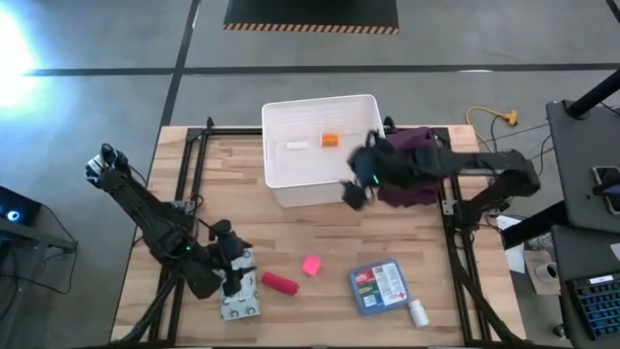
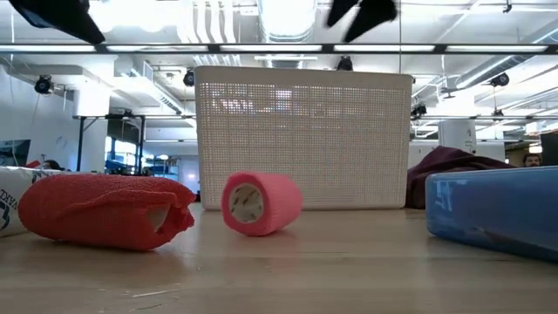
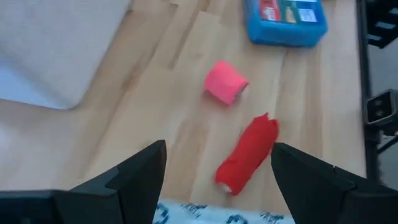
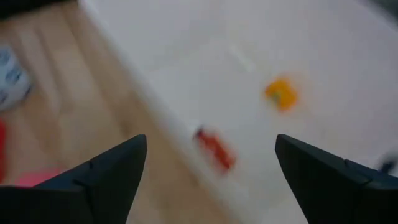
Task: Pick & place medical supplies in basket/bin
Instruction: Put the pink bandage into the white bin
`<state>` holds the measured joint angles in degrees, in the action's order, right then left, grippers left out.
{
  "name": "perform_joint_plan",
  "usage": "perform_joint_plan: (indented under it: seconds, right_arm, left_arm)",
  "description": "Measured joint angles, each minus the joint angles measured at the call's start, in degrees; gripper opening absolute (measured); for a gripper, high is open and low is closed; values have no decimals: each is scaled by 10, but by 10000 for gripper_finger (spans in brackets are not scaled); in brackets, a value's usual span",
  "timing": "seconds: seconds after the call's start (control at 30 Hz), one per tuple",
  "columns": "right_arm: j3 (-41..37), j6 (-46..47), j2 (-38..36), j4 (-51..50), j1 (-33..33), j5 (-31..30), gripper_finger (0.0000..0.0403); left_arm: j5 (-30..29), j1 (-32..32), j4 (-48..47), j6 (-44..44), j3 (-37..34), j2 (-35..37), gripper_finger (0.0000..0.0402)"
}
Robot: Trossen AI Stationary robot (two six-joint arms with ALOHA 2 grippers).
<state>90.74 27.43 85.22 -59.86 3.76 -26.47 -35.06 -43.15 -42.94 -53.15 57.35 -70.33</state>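
Observation:
The white bin [image 1: 320, 179] stands at the table's far middle and holds a small white item [image 1: 295, 145] and an orange one [image 1: 330, 141]. My right gripper [image 1: 356, 187] is open over the bin's near right corner. Its wrist view [image 4: 210, 142] shows a blurred small red-orange thing [image 4: 214, 149] below it, by the bin's wall. My left gripper [image 1: 232, 267] is open and empty well above the grey-green packet [image 1: 239, 302] at the near left. A red roll [image 1: 281, 282], a pink roll [image 1: 311, 265], the blue first-aid box [image 1: 380, 287] and a white bottle [image 1: 418, 312] lie on the table.
The dark purple cloth [image 1: 415, 167] lies heaped against the bin's right side, under my right arm. In the left wrist view the red roll [image 3: 249, 155] and the pink roll [image 3: 225, 82] lie ahead of the fingers, and the blue box [image 3: 286, 18] lies beyond them.

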Motion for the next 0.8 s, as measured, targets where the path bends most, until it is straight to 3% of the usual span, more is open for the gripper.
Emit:
perform_joint_plan:
  seconds: [0.2,0.33,0.57,0.8]
  right_arm:
    - [-12,352,-4,-229,133,8,341]
    - [-41,518,-4,-285,207,42,342]
    - [-102,657,-8,-282,290,78,343]
    - [-169,718,-11,-265,349,100,343]
  left_arm:
    - [107,113,175,7,-26,-72,269]
    - [147,180,180,-8,13,-157,269]
    - [186,218,123,-29,140,-294,269]
    - [208,226,27,-75,281,-421,269]
